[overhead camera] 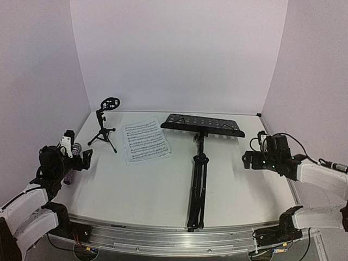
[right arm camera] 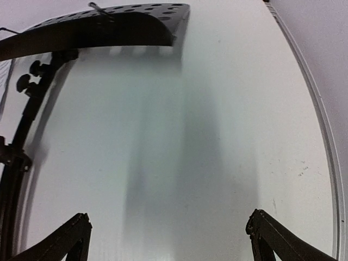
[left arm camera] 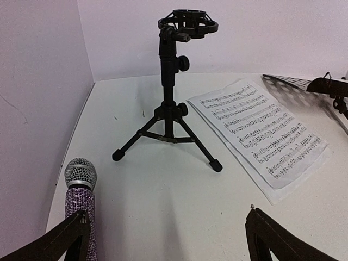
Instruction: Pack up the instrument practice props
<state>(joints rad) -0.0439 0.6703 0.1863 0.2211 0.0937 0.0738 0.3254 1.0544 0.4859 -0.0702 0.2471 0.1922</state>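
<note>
The left gripper (left arm camera: 168,242) stands wide open with nothing between its fingers, only bare white table (left arm camera: 163,201). Right at its left finger (left arm camera: 60,242) lies the purple glitter microphone (left arm camera: 80,209), its grey mesh head pointing away from the wrist. The finger covers part of the handle, and I cannot tell whether the two touch. In the top view the microphone (overhead camera: 69,175) sits at the far left of the table, under the left gripper (overhead camera: 76,156).

Beyond the gripper, the small black tripod mic stand (left arm camera: 169,103) stands upright on its three legs, with its round clip empty. Just to the right of it, the white sheet-music pages (left arm camera: 261,133) lie flat on the table.

The right gripper (right arm camera: 174,242) is also spread wide and holds nothing. It hovers over bare table on the right side (overhead camera: 249,160). To its left is the tall black perforated music stand (right arm camera: 109,27), whose tray reaches in at the top of the wrist view. Seen from above, the tray (overhead camera: 202,125) sits just right of the pages, and the black pole runs from it toward the near edge.
</note>
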